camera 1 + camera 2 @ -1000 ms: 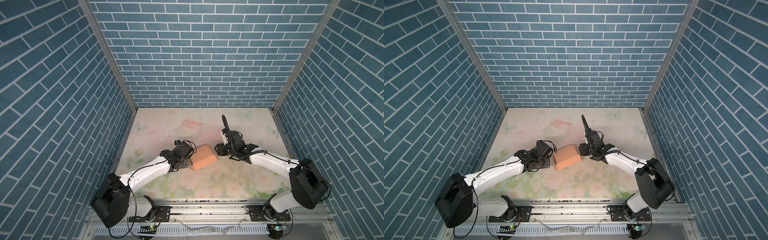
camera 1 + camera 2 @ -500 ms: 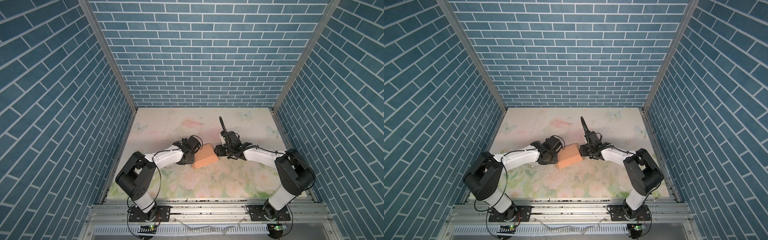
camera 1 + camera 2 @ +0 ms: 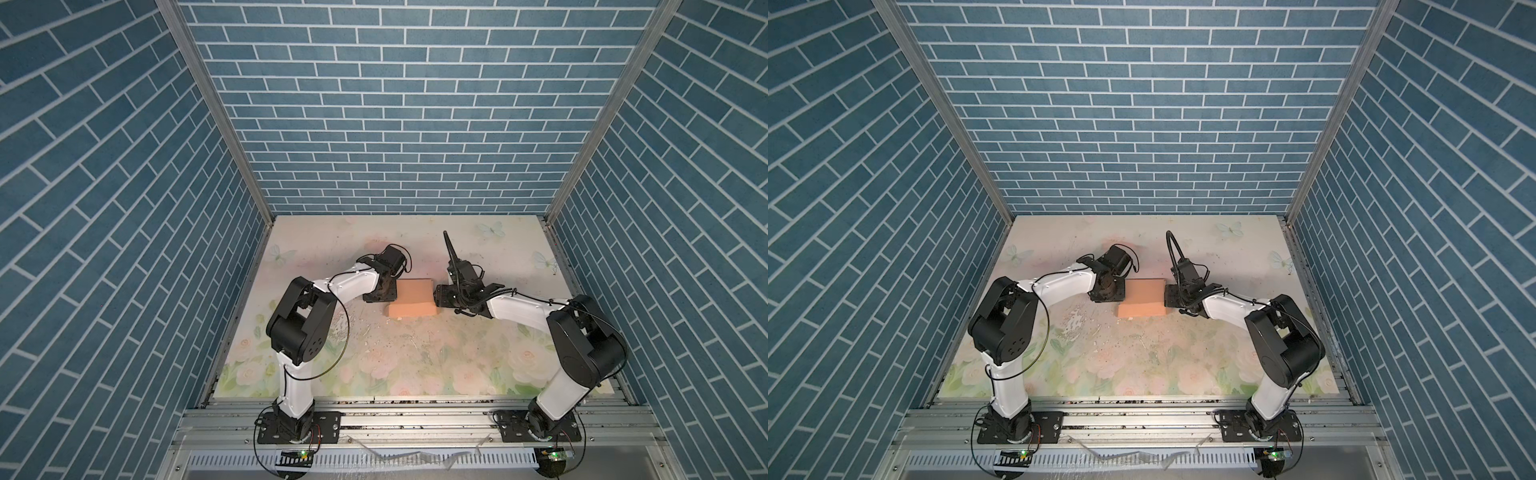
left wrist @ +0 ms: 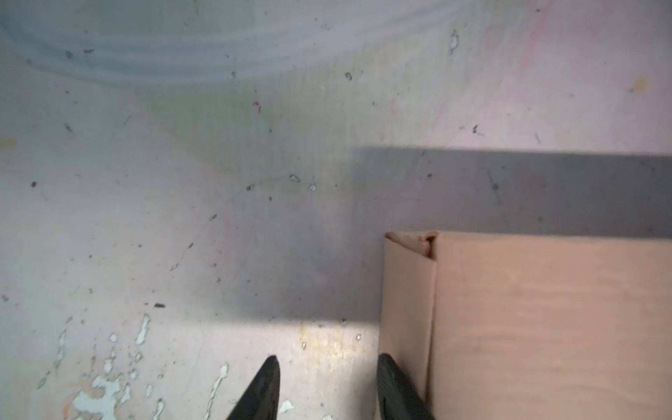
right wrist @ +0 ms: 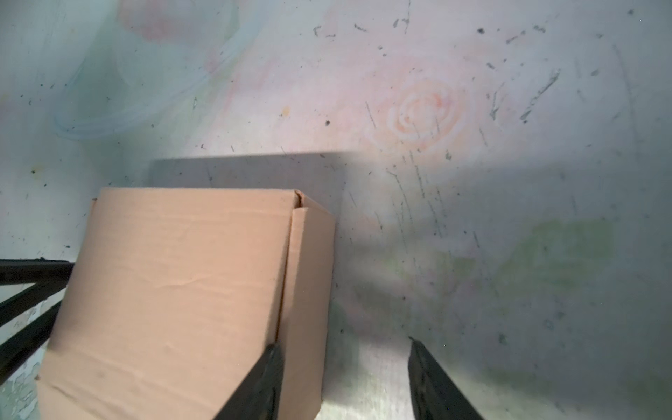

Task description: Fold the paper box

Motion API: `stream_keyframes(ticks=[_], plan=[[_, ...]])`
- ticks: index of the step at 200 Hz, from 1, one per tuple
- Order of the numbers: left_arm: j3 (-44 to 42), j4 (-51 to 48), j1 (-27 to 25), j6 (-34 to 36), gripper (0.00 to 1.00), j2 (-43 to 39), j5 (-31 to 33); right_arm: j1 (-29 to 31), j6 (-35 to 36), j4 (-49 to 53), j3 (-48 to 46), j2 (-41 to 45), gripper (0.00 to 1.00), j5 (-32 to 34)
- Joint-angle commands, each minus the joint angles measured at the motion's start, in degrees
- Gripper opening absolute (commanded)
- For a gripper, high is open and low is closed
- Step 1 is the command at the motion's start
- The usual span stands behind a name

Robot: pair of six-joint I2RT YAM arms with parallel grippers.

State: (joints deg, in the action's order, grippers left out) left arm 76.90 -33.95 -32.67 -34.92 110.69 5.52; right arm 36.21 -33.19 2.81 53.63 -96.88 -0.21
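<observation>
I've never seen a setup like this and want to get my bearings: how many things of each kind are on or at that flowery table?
paper box: 1
robot arms: 2, the left arm and the right arm
total: 3

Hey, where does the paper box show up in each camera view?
A top view: paper box mid-table, between left gripper and right gripper.
A top view: same spot.
Left wrist: box beside that gripper, outside its jaws.
Right wrist: box at left, one side reaching between the jaws.
Shared landmark: the flowered table.
</observation>
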Motion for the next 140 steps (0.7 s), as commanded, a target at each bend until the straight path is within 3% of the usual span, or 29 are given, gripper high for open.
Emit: stream_keyframes(ticks=[1, 72, 104, 140], plan=[[0.15, 3.64, 0.56, 1.30, 0.46, -0.07, -4.62, 0.32, -0.61, 2.91, 1.01, 0.15, 0.58, 2.45], [-16.48, 6.26, 3.79, 3.47, 0.50, -16.66, -5.25, -0.52, -1.86, 7.53, -5.41, 11.77, 0.63, 11.35], [-20.32, 7.46, 3.76, 3.39, 0.50, -21.78, -8.06, -0.52, -2.45, 9.56, -5.99, 15.81, 0.64, 7.94], [-26.05, 16.42, 3.37, -0.53, 0.50, -26.71, -15.38, -0.46, -4.40, 9.72, -6.41, 18.22, 0.64, 1.58]])
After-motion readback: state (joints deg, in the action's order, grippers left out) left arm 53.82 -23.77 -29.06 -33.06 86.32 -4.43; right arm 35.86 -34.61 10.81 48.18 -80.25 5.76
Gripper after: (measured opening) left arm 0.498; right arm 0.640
